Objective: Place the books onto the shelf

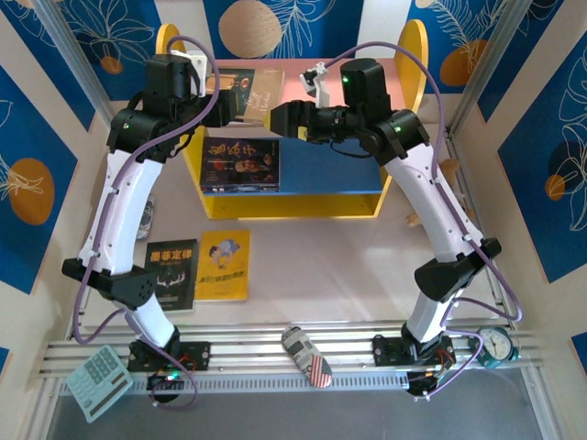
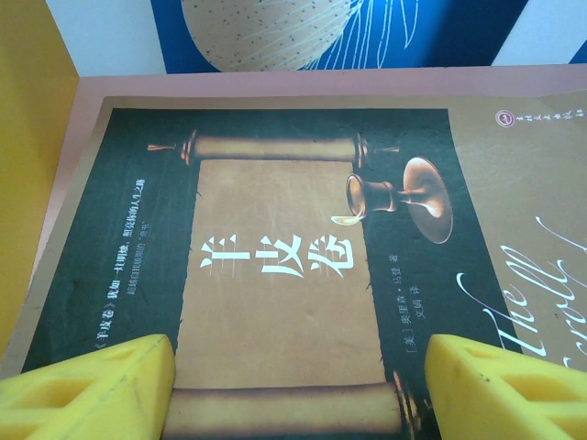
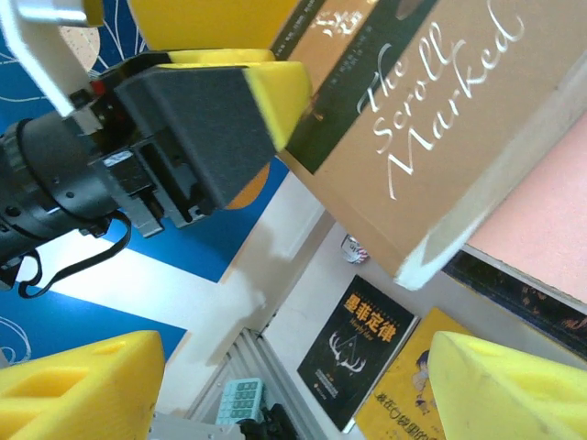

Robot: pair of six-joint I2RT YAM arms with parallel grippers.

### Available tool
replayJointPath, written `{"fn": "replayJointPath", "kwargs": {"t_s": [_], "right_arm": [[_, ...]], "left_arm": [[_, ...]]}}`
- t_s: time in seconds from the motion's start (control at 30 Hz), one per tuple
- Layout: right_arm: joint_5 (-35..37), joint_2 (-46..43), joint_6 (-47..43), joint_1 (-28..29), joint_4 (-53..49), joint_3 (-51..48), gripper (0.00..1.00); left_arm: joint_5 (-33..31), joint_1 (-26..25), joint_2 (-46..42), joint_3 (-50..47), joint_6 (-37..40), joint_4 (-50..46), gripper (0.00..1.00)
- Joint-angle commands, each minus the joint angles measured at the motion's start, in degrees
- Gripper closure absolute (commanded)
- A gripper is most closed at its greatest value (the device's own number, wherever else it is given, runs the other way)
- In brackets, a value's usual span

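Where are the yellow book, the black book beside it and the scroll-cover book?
yellow book [image 1: 224, 266], top external view, centre of its cover.
black book [image 1: 172, 273], top external view, centre of its cover.
scroll-cover book [image 2: 275, 275], left wrist view, parchment panel on its cover.

Shelf [image 1: 303, 205] yellow sides, pink top; scroll book [image 2: 275, 266] black-tan.

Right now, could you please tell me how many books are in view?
4: brown-black book over the pink top board, dark blue book on the blue lower board, black book and yellow book on the table. Another may be hidden.
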Motion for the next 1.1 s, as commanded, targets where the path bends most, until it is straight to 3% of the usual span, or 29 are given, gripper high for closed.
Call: {"fn": "replayJointPath", "kwargs": {"t_s": [0.0,0.23,1.07], "right_arm": [[-3.1,0.64,3.79,-0.74,3.73,-1.52,0.24],[-5.29,2.56,9.88,-1.76,9.51,-2.41,0.25],[-6.64,5.92,19.97,-2.86,14.97,-4.56,0.4]], "left_arm": [[1.35,0.78,-2.39,-1.33,0.25,-0.74,0.28],[1.35,0.8,-2.83,-2.0,0.49,-0.54,0.28],[1.44,0.75,-4.99,-4.72,0.65,0.49,0.28]]}}
